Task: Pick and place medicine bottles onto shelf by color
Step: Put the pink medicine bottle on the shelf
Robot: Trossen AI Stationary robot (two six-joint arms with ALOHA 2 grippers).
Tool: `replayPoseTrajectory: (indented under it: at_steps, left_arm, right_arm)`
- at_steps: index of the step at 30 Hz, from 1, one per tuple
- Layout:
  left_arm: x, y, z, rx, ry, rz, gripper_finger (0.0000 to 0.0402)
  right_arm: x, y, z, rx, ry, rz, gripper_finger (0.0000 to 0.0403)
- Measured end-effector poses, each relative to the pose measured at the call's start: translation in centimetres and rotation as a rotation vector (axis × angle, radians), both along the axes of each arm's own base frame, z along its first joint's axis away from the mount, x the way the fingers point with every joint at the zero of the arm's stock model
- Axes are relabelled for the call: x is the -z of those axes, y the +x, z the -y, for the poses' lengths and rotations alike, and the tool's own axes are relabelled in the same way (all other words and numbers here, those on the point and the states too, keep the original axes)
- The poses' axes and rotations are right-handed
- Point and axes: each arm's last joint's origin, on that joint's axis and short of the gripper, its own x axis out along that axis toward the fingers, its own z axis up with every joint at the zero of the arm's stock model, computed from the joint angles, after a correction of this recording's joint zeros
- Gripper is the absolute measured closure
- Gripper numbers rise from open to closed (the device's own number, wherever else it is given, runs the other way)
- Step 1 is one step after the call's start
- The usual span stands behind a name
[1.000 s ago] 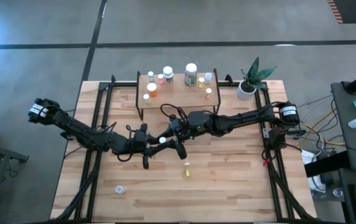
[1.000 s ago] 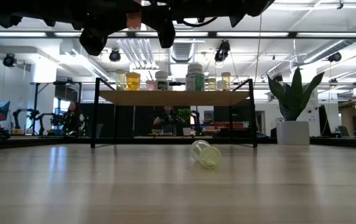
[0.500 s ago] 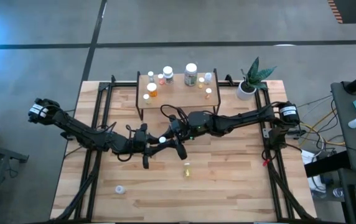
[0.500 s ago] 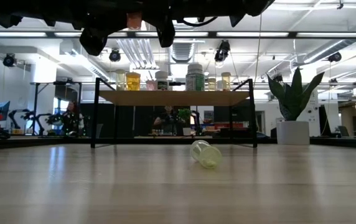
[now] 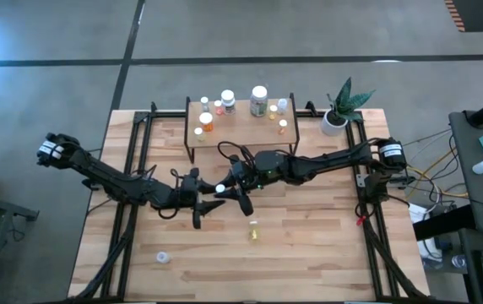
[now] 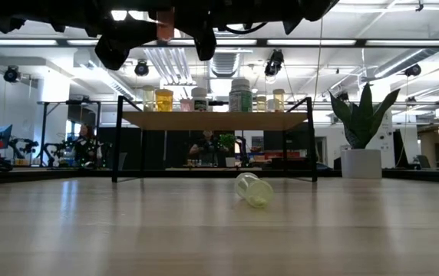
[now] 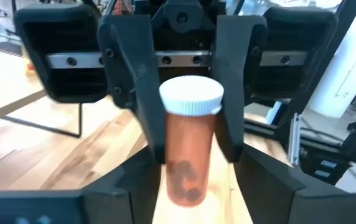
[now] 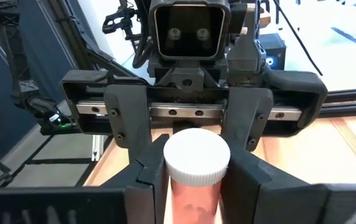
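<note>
An orange-pink medicine bottle point(image 7: 189, 146) with a white cap stands upright in the air above the table's middle point(image 5: 220, 187). My right gripper point(image 5: 227, 189) reaches in from the table's right and is shut on it. My left gripper point(image 5: 210, 201) faces it from the left, open; its fingers stand on either side of the bottle's lower body without touching. The shelf point(image 5: 237, 133) at the far edge carries several bottles. A yellow bottle point(image 5: 253, 230) lies on its side on the table. My right gripper pinches the bottle's upper body just under the cap point(image 7: 170, 127) between its two fingers point(image 7: 229, 93). The fingers lie level and come from the table's right side. The bottle stays upright, cap up, lifted well clear of the table.
A potted plant point(image 5: 339, 110) stands at the far right next to the shelf. A small white bottle point(image 5: 164, 257) lies near the table's front left. In the low view the yellow bottle point(image 6: 253, 189) lies in front of the shelf's legs.
My left gripper has opened and let go of the orange-pink bottle. The bottle has stayed upright in the same place, now held by my right gripper alone. Neither arm has shifted.
</note>
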Motion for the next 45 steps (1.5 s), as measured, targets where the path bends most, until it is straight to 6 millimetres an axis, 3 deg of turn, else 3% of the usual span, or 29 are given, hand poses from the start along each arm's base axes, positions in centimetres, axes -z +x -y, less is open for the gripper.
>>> replayPoseTrajectory:
  at_steps: [8, 15, 25, 36, 45]
  left_arm:
    - [-0.9, -1.7, -0.8, -0.050, 0.019, -0.054, 0.0210]
    - [-1.5, -3.6, -1.7, -0.102, 0.048, -0.117, 0.0210]
    - [-1.8, -5.3, -2.3, -0.107, 0.063, -0.169, 0.0210]
    - [-1.2, -5.0, -2.2, -0.106, 0.088, -0.205, 0.0210]
    - [-0.9, -4.6, -2.1, -0.106, 0.093, -0.217, 0.0210]
  right_arm:
    - [0.0, 0.0, 0.0, 0.003, -0.025, 0.005, 0.0295]
    - [-0.2, -0.1, 1.4, 0.053, -0.054, 0.014, 0.0294]
    - [-1.6, -0.9, 6.2, 0.172, -0.115, 0.062, 0.0294]
    - [-1.5, -1.8, 13.0, 0.399, -0.190, 0.097, 0.0294]
    - [1.0, -0.9, 15.5, 0.467, -0.197, 0.079, 0.0293]
